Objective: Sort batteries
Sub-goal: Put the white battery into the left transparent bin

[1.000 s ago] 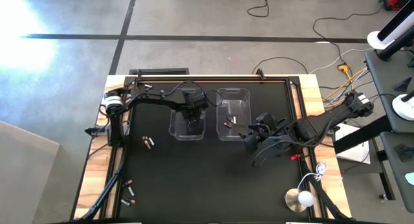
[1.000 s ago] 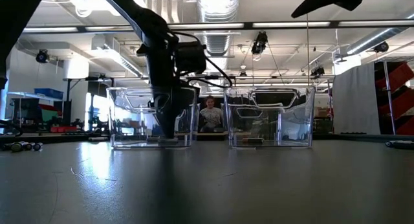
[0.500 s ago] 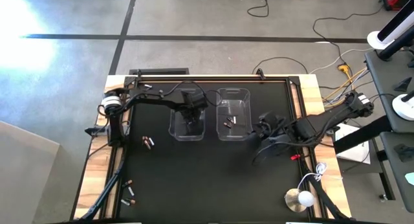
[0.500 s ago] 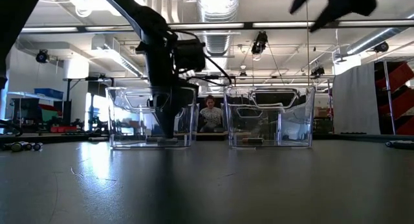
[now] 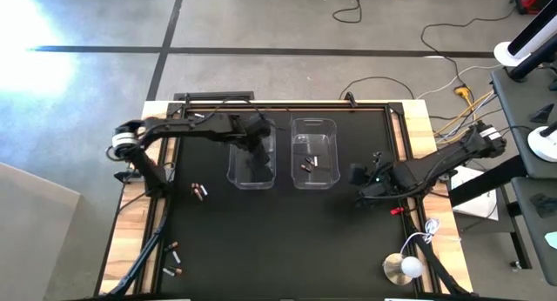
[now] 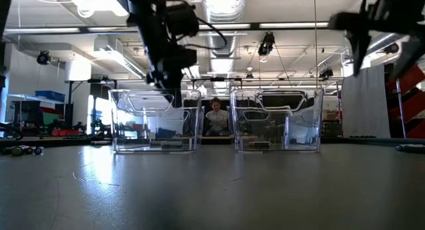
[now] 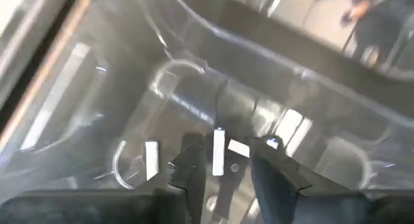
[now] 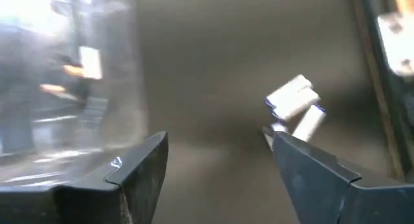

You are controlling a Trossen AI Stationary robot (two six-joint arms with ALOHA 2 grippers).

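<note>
Batteries lie split by kind: silvery-white cells [image 7: 218,151] rest in the left clear bin [image 5: 252,152], dark copper-ended cells [image 5: 305,166] in the right clear bin [image 5: 314,152], and unsorted ones [image 5: 199,190] wait on the black desk [image 5: 278,240] near its left edge, well apart from both bins. The left end effector [image 7: 222,164] hangs over the left bin with fingers spread and empty, probably just above its drop spot. The right end effector [image 8: 220,162], fingers wide apart and empty, hangs high beside the right bin, facing pale cells [image 8: 295,109] on the desk.
</note>
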